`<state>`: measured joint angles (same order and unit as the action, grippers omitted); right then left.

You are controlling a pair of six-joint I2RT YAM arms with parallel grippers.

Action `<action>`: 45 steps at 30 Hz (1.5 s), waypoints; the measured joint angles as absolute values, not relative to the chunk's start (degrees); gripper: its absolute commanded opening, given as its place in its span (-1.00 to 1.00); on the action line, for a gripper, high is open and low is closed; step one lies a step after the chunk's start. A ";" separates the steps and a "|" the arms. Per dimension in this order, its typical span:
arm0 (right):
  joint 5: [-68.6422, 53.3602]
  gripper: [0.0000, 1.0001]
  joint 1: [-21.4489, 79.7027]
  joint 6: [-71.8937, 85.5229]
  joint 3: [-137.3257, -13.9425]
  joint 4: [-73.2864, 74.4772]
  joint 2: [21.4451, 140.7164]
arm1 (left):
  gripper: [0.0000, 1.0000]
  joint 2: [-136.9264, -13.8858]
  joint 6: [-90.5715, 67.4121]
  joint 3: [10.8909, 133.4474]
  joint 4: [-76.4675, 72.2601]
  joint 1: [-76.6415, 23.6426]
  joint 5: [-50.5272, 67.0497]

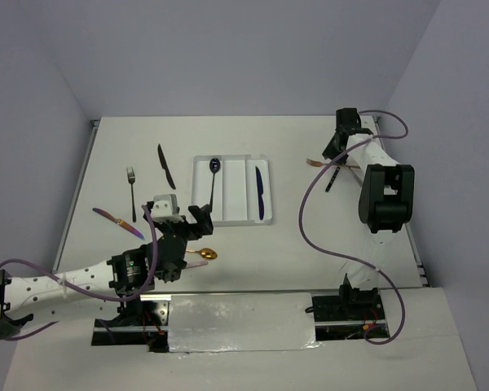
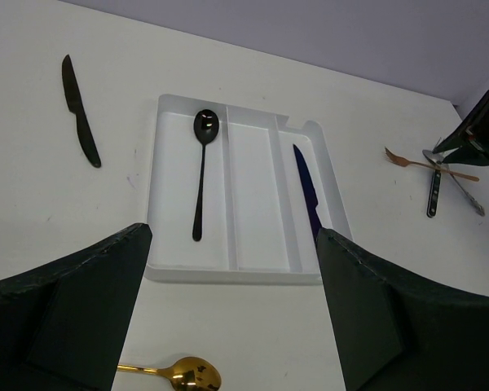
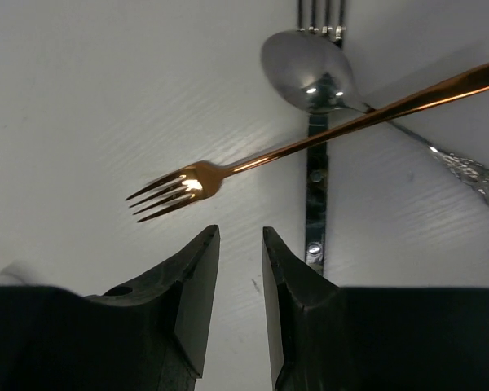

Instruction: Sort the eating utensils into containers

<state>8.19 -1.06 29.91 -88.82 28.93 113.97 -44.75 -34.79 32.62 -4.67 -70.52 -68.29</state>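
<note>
The left gripper [image 2: 232,238] hangs wide open and empty at the near edge of the white tray [image 2: 257,195]. The tray's left compartment holds a black spoon [image 2: 200,175] and its right compartment a dark blue knife [image 2: 307,191]. Well to the right, the right gripper [image 3: 240,240] hovers with its jaws narrowly parted, gripping nothing, near a copper fork [image 3: 187,186] that crosses a silver spoon [image 3: 310,69].

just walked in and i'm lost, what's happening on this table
A robot is sorting loose cutlery into a white tray. It holds a black spoon and a blue knife so far. The left tool hangs open near the tray's front edge by a gold spoon; the right tool hovers empty over a copper fork.
</note>
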 measured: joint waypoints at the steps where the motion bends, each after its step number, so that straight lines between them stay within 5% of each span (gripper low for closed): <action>1: 8.78 -0.30 -1.45 30.22 -88.82 29.39 114.30 | 0.92 -44.80 -34.79 32.62 -4.62 -70.52 -68.25; 11: 11.14 -0.24 -2.85 29.98 -89.21 31.16 114.63 | 0.92 -44.93 -34.87 32.62 -4.49 -70.52 -67.16; 21: 0.56 -0.19 -3.18 3.86 -77.01 11.05 110.34 | 0.93 -45.76 -34.89 32.62 -4.43 -70.52 -67.07; 25: -10.74 0.18 -4.14 -7.22 -74.74 9.91 108.57 | 0.93 -45.52 -34.92 32.62 -4.51 -70.52 -66.41; 32: -20.53 0.16 -6.33 -21.65 -85.27 15.33 110.50 | 0.93 -44.31 -35.03 32.60 -5.15 -70.52 -64.45; 45: -19.03 0.13 -6.81 -47.22 -85.71 23.75 114.15 | 0.93 -46.76 -35.00 32.49 -5.98 -70.52 -63.83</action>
<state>-19.03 -6.81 -47.22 -85.71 23.75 114.15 -46.76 -35.00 32.49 -5.98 -70.52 -63.83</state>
